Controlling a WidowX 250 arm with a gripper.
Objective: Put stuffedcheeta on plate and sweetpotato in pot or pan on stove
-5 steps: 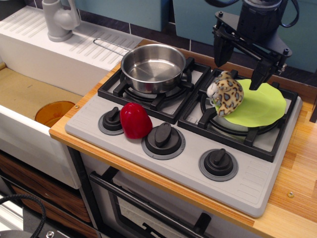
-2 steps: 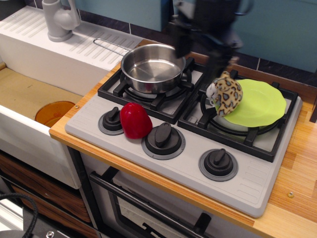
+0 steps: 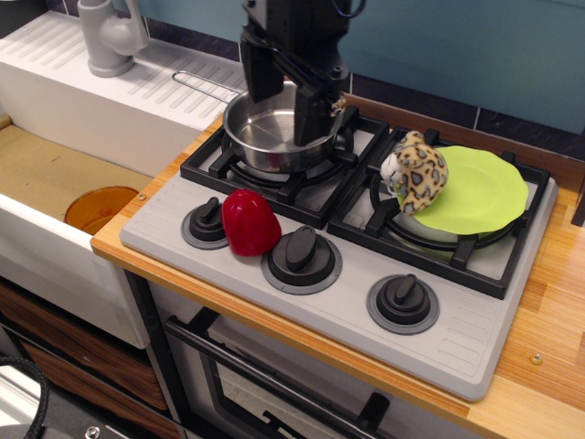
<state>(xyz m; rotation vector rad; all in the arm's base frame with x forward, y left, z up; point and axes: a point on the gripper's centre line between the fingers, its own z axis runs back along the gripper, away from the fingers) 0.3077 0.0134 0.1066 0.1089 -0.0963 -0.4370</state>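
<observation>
Looking at the stove from above, I see the stuffed cheetah sitting on the left edge of the green plate, partly over the rim, so I judge that half of the task as done or nearly done. The red sweet potato stands on the grey front panel, between the left knob and the middle knob, touching or almost touching both. It is not in the pan yet.

My gripper hangs above the pan, with its two fingers apart and nothing between them.

I think the sweet potato is light and stiff, made of hard plastic, and its surface is glossy, so it can slip. The shape is like a cone, wider at the bottom. I would take it around the wider middle part, not near the narrow top, where the fingers could slide off.

For room, the knobs stand close on both sides, so I would put the fingers front and back, not left and right. Behind it is the black grate, and in front the panel ends near the wooden counter edge. If it slips forward, it may roll off. The way up and back to the pan is short and open, and the pan is empty.
</observation>
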